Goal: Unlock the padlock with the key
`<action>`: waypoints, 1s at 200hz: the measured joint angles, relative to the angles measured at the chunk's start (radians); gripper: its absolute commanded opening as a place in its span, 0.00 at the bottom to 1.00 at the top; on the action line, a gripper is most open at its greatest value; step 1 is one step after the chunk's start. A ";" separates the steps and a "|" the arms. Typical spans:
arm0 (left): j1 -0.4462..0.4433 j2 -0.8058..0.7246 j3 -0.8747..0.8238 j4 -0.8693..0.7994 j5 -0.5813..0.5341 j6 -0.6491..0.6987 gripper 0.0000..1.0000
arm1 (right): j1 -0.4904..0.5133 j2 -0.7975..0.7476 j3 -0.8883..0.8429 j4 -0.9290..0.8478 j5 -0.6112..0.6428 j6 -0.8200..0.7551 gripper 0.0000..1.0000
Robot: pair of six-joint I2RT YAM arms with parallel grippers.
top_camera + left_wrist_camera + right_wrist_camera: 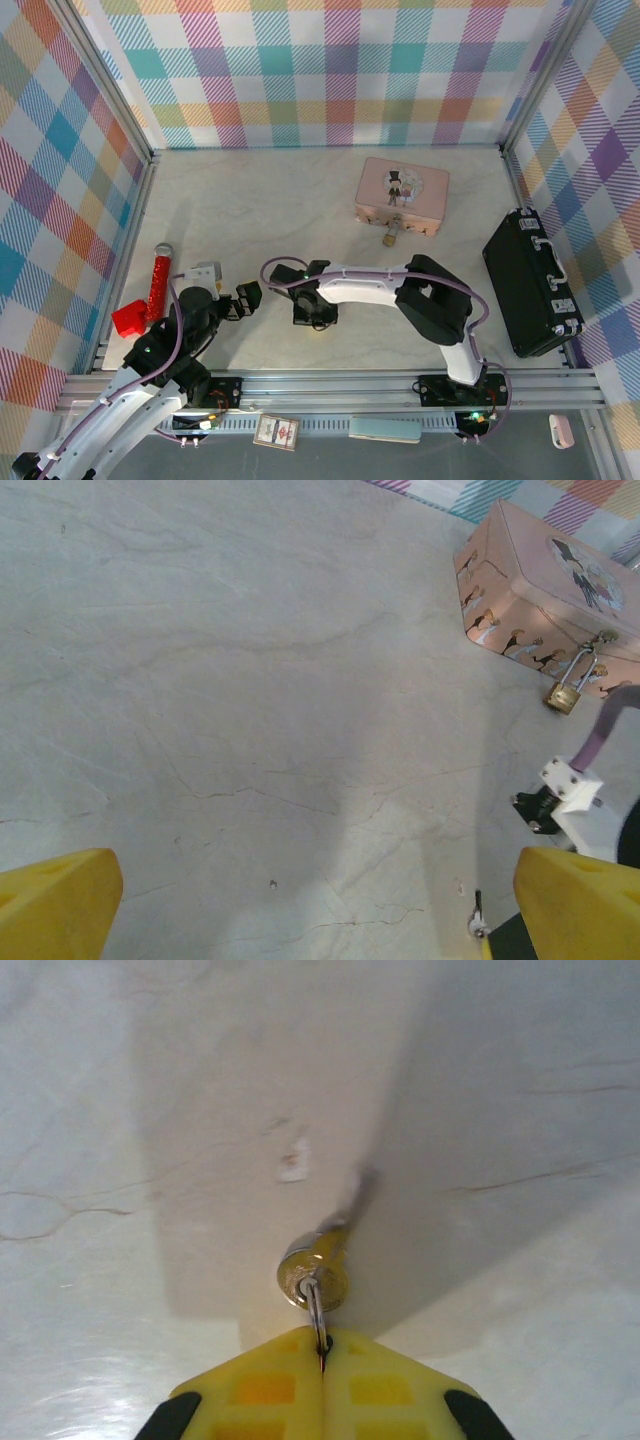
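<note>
- Right wrist: your right gripper is clamped on the key by its ring, blade left free.
- Left gripper, near left, gapes empty, probably to steady things.
- Farther out, the padlock hangs off the pink tin.

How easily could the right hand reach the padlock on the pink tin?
Probably yes: only bare table lies between the right hand, shut on the key, and the padlock at the pink tin's near side.
</note>
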 measured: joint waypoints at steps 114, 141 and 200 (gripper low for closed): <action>0.000 0.134 -0.002 0.015 0.012 -0.041 1.00 | 0.014 -0.393 -0.374 0.314 0.178 -0.197 0.00; 0.000 0.181 0.018 0.017 0.059 -0.116 1.00 | 0.015 -0.465 -0.475 0.486 0.194 -0.286 0.00; 0.000 0.195 0.041 0.044 0.159 -0.267 1.00 | 0.016 -0.535 -0.676 0.911 0.190 -0.476 0.00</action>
